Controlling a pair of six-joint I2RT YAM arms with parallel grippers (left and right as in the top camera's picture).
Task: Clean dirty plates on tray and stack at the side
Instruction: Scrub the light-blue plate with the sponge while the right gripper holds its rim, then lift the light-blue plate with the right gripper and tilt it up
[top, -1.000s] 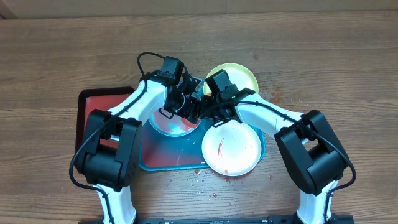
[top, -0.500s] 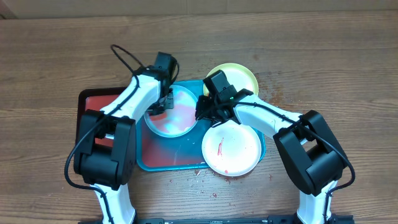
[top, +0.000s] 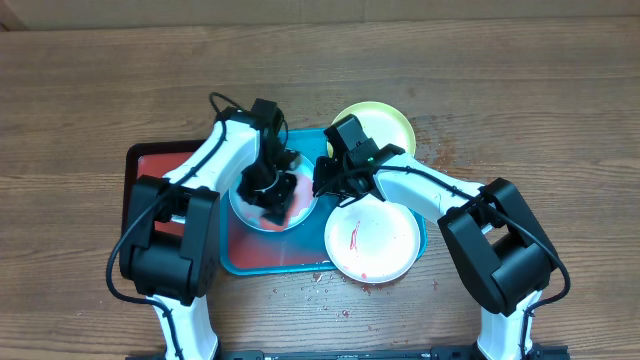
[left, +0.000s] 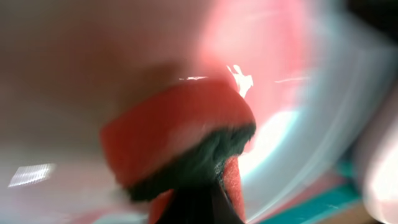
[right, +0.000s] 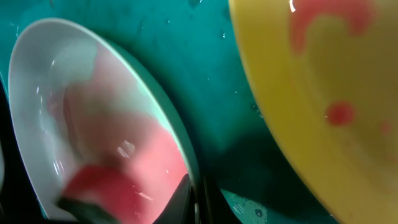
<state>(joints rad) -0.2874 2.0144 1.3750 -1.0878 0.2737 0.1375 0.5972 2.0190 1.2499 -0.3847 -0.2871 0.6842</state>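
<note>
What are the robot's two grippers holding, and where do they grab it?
The left gripper holds a red sponge by one end, pressed onto the pale blue plate. The right gripper seems to pinch that plate's rim.

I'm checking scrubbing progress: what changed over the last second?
The left gripper, holding a red sponge with a dark backing, swung out to the far-left rim of the round pale blue plastic plate, then came back over its middle. The right gripper stayed at that plate's right rim. The white plate, yellow-green plate and turquoise rectangular tray did not move.
</note>
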